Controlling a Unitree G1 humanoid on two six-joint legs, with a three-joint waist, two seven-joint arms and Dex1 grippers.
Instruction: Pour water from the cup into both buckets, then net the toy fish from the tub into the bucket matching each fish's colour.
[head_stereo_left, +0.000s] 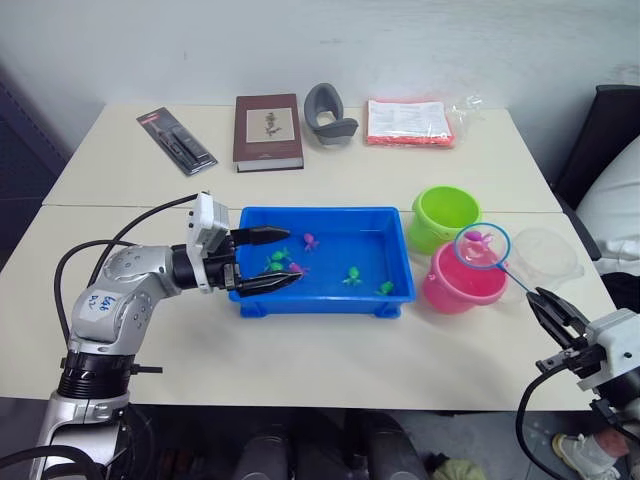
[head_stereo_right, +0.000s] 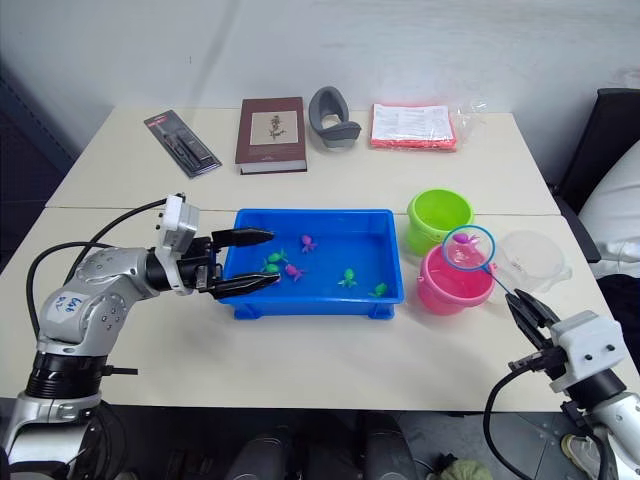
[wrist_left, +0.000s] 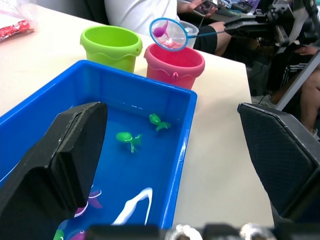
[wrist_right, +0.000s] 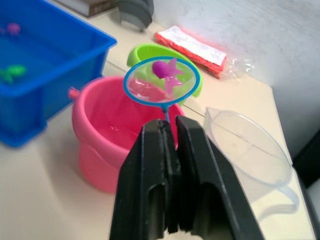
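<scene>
Setup sits on a pale cream table (head_stereo_left: 330, 360) that looks like two tabletops pushed together, with a seam running left to right across the middle. Behind it is a plain white wall (head_stereo_left: 300, 40), pretty evenly lit, no harsh shadows on it. Along the far edge there's some clutter: a dark red book (head_stereo_left: 268, 131), a black packaged item (head_stereo_left: 176, 140) off to the left, a grey curved thing (head_stereo_left: 329, 114), and a red packet in clear plastic (head_stereo_left: 409, 122). Something black, maybe a chair (head_stereo_left: 600, 140), sits off the far right corner.
</scene>
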